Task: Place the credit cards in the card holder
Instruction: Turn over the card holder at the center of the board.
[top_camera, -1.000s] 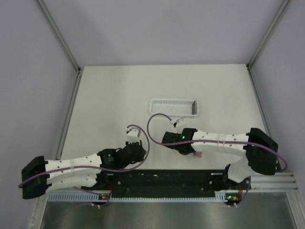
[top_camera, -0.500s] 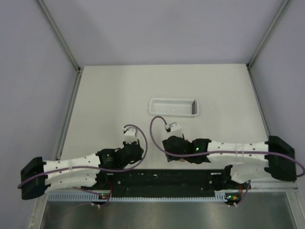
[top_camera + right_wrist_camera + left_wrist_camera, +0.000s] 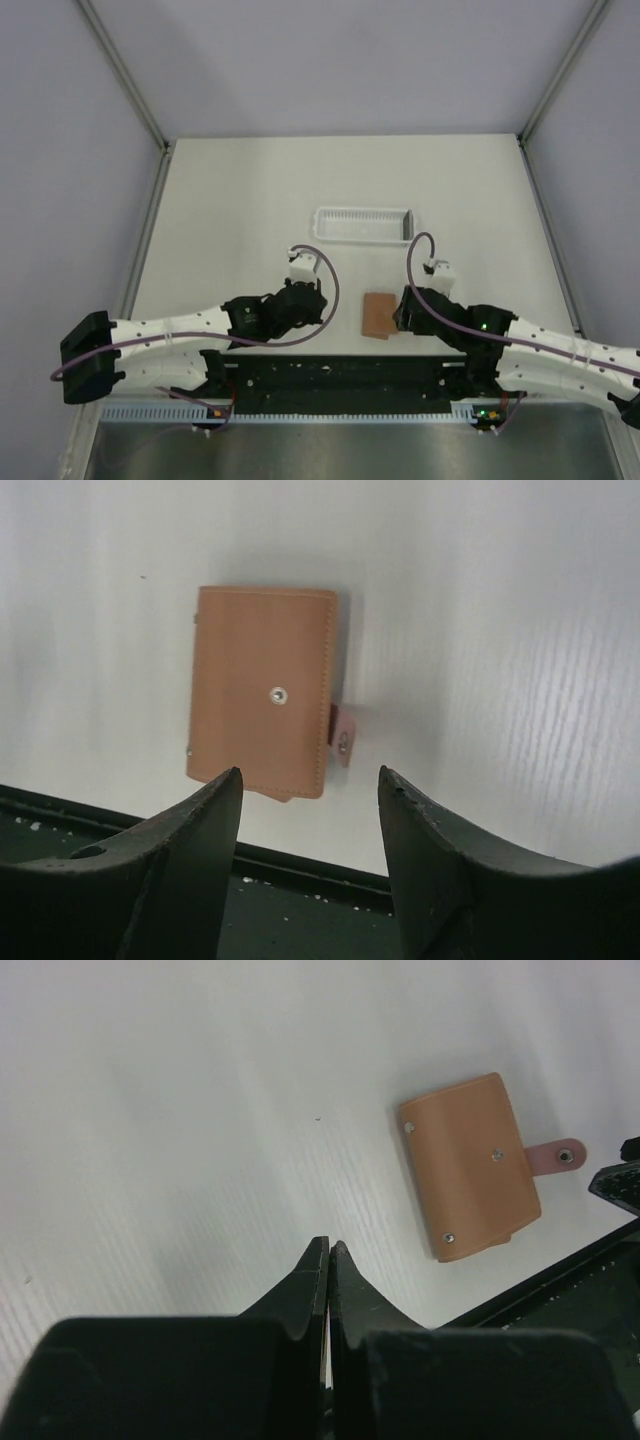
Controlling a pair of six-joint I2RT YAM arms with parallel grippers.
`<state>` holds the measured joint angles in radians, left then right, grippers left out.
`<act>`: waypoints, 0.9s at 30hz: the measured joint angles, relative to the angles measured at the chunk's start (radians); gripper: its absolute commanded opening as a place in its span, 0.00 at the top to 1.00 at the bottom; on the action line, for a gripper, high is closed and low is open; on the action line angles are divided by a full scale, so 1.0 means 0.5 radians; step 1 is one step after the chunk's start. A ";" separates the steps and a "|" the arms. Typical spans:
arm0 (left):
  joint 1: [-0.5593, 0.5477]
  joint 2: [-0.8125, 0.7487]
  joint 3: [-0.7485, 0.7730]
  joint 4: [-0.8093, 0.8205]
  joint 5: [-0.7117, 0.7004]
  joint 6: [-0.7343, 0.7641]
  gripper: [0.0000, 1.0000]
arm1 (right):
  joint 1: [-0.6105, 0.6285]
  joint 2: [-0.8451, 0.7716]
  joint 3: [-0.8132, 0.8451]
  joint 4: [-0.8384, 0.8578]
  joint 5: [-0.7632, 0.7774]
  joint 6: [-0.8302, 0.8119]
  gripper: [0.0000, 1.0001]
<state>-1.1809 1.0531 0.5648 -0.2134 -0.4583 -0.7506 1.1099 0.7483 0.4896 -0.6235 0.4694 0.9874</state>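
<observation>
Now our left jaws are closed empty, our right jaws spread empty beside the folded card holder [image 3: 378, 316]; a nudge could slide it off the bench [image 3: 230, 200].

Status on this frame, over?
Left gripper shut, empty. Right gripper open, facing card holder, closed flat on table. No credit cards in view; nothing between.
</observation>
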 measured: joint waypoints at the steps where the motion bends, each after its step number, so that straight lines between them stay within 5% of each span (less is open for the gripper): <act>1: 0.000 0.016 0.021 0.027 0.014 0.011 1.00 | -0.006 -0.034 -0.032 -0.030 0.000 0.038 0.43; 20: 0.000 0.001 -0.008 0.066 0.110 0.010 1.00 | -0.361 -0.214 -0.335 0.088 -0.205 0.185 0.63; 27: 0.000 -0.008 -0.028 0.067 0.117 -0.011 1.00 | -0.433 -0.202 -0.394 0.282 -0.362 0.133 0.82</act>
<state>-1.1809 1.0489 0.5507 -0.1799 -0.4000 -0.7563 0.8932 0.6472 0.2924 -0.4828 0.2882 1.0538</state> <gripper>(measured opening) 0.013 0.281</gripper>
